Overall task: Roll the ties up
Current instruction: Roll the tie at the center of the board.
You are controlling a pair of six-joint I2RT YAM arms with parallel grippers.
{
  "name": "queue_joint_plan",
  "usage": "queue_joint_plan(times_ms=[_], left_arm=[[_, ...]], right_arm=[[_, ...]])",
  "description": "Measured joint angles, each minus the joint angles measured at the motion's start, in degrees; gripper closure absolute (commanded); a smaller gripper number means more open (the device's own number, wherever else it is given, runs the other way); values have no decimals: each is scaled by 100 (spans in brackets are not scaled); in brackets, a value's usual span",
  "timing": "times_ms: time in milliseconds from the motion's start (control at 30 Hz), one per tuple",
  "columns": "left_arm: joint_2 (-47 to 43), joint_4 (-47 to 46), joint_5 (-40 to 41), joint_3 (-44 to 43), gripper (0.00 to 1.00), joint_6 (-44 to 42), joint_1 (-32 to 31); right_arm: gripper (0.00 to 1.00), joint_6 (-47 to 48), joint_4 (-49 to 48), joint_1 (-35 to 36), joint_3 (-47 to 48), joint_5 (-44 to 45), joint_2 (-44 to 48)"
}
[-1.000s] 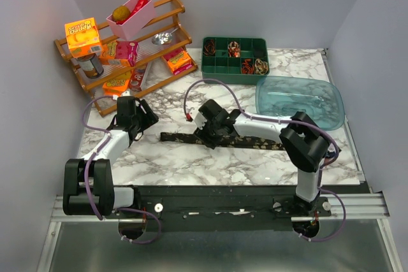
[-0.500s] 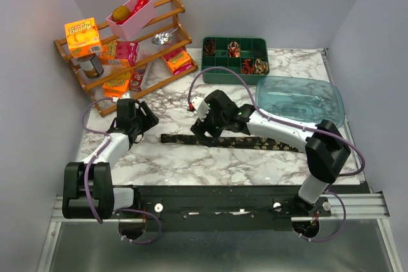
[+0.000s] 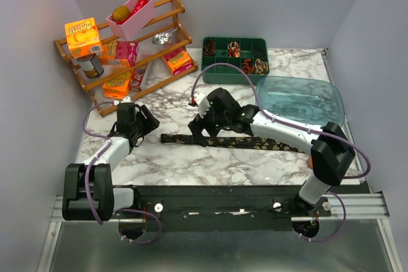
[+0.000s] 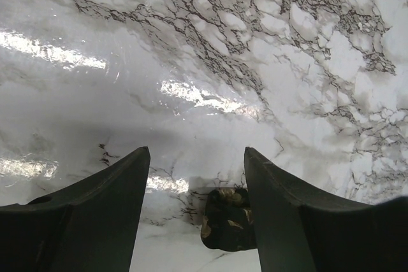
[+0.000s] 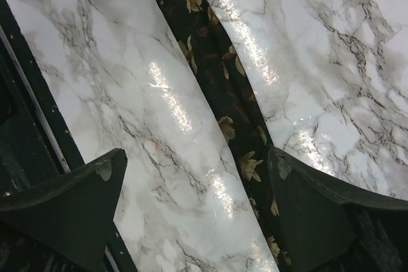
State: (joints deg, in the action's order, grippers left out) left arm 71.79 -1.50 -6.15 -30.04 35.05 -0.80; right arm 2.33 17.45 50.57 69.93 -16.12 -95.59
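One long necktie lies flat and unrolled across the middle of the marble surface. It is dark brown-black with small tan-gold flowers and runs left to right. At the back stands one green tray, and as far as I can count, four small coiled ties sit in its compartments. There are two arms. The right tool hangs over the necktie's left part with its fingers spread wide and the fabric running between them, pinching nothing. The left tool is spread too, just by the necktie's left end, and is empty.
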Motion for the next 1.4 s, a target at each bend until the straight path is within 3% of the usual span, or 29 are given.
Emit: queue_joint_plan(times_ms=[200,400,733,1000,1233,1400], left_arm=[[-22,-407,-481,393,33,181,0],[-280,-472,-778,730,33,363,0],[-632,-431,-942,946,33,540,0],[-776,-282,-962,981,33,551,0],[-833,-273,-1064,984,33,573,0],[-809,-509,-1263,1023,33,632,0]], right_arm=[[5,-546,-48,0,282,37,-269],[1,-730,-146,2,623,-44,-721],[0,-59,-118,153,1746,-127,-2063],[1,426,-70,256,2074,-59,-2726],[12,743,-28,297,2076,229,-2876],[29,883,-57,361,2063,431,-2896]])
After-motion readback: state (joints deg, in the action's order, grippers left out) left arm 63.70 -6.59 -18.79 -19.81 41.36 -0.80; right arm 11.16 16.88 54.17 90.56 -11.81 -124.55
